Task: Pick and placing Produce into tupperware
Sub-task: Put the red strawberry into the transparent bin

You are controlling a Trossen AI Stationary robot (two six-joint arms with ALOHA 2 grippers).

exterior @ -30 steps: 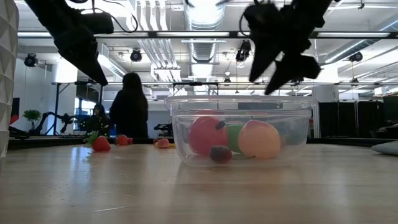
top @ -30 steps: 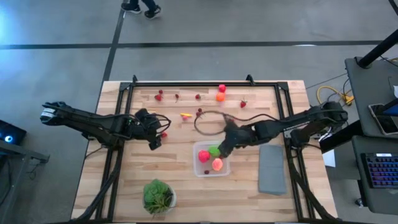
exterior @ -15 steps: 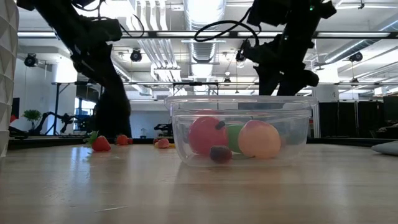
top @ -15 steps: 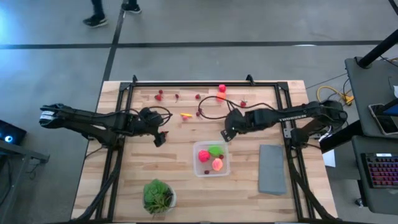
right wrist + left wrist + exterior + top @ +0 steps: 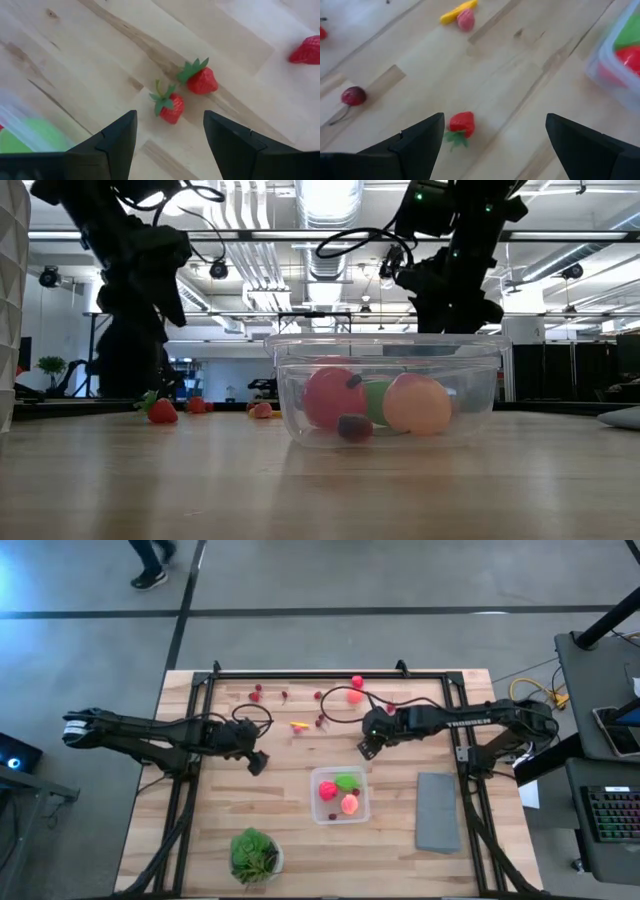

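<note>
The clear tupperware [image 5: 340, 796] sits at mid-table and holds a red, a green and an orange piece plus two dark berries [image 5: 352, 426]. Red berries, cherries, an orange piece [image 5: 354, 696] and a yellow piece [image 5: 298, 725] lie scattered toward the far edge. My left gripper [image 5: 257, 762] is open, well above the table left of the tupperware, with a strawberry [image 5: 462, 124] lying on the wood below it. My right gripper [image 5: 367, 747] is open just beyond the tupperware's far side, over two strawberries [image 5: 171, 107] [image 5: 201, 80] that lie on the wood.
A leafy plant in a white bowl [image 5: 255, 855] stands at the near edge. A flat grey slab [image 5: 437, 810] lies right of the tupperware. Black frame rails [image 5: 330, 673] run along the far edge and sides. A person walks on the floor beyond the table [image 5: 150, 560].
My right gripper has moved from above the tupperware toward the far edge and now hangs over the strawberries. My left gripper has shifted slightly to the right and come down toward the table. The produce in the tupperware has stayed in place.
</note>
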